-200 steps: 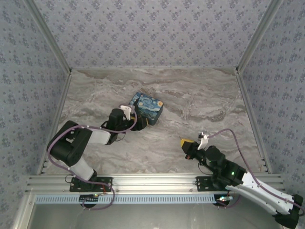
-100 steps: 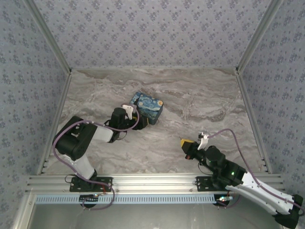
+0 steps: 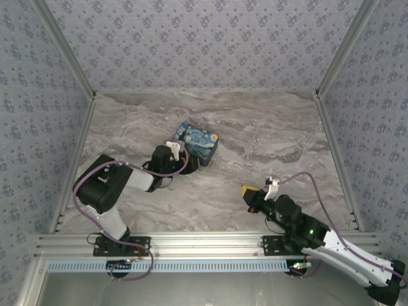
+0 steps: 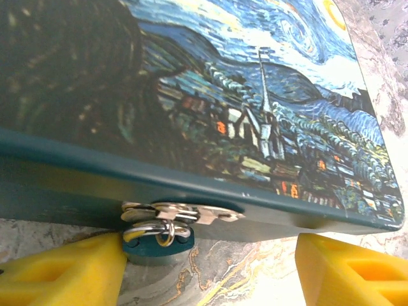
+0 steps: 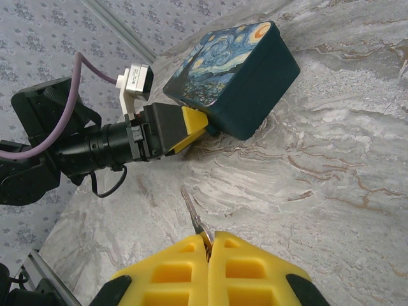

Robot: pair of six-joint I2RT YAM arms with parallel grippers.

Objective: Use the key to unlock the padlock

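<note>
Top external view: a blue box painted with a starry-night scene (image 3: pixel 196 143) is sitting a bit left of centre on the grey-veined marble tabletop (image 3: pixel 274 134). The left gripper (image 3: pixel 183 166) is sitting right up against the box's near-left side, with its arm stretching out low across the table. The right gripper (image 3: pixel 246 190) is hanging well apart from all that, over toward the near right, and it isn't touching the box.

Left wrist cam is looking along the box's side. The tiny teal padlock (image 4: pixel 156 239) is hanging from a small silver hasp (image 4: pixel 191 212) at the lid's lower edge, its shackle threading through the loop. The two yellow fingers (image 4: pixel 70 271) are standing apart, one on each side of the lock. The one at the left of the frame is sitting just beside it, maybe touching, can't tell for sure. The other one is sitting well off, with bare marble showing between. So those jaws are gaping and not clamping anything.

Right wrist cam: the yellow pads are pressing together on a thin silver metal key (image 5: pixel 191 210). Its blade is poking out forward over the marble and aiming roughly at the box, with a good stretch of table lying between them.
</note>
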